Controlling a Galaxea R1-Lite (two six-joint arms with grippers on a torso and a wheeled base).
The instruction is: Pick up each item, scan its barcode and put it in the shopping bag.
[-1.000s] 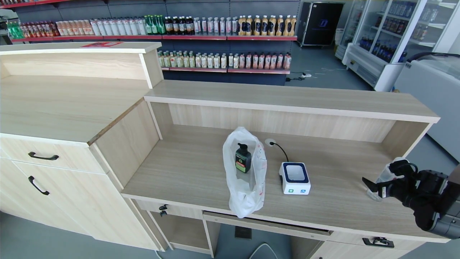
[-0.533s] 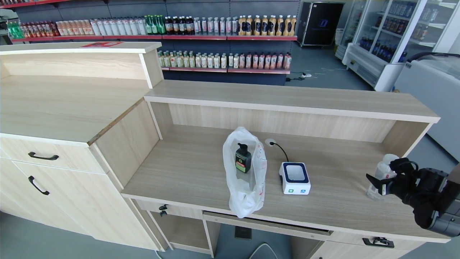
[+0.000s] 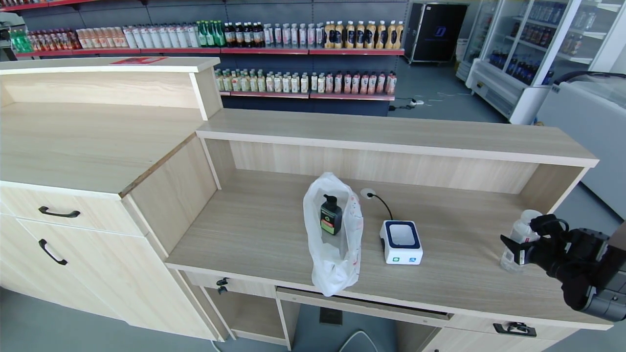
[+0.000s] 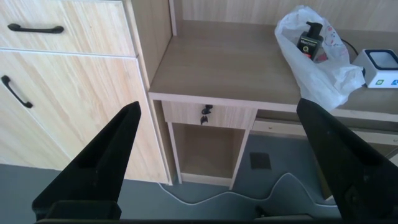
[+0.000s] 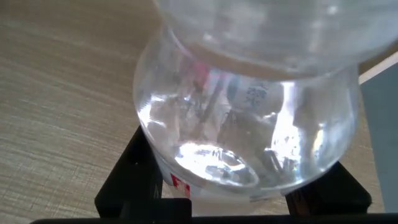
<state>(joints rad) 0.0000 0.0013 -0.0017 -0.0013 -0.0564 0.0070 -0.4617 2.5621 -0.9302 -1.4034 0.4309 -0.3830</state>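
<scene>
A clear bottle with a pale cap stands upright at the counter's far right. My right gripper holds it low on its body, a black finger pressed to each side; up close the bottle sits between the fingers of that gripper. The white shopping bag stands open mid-counter with a black pump bottle inside. The white scanner lies just right of the bag. My left gripper hangs open above counter level, to the left, holding nothing; its view takes in the bag and the scanner.
The counter has a raised back ledge and a side wall at the right, close to the clear bottle. A taller cabinet with drawers stands to the left. The scanner's cable runs back to a hole in the counter top.
The clear bottle has gone from leaning to standing upright. My right gripper has shifted slightly right and settled around it. Bag, pump bottle and scanner have not moved.
</scene>
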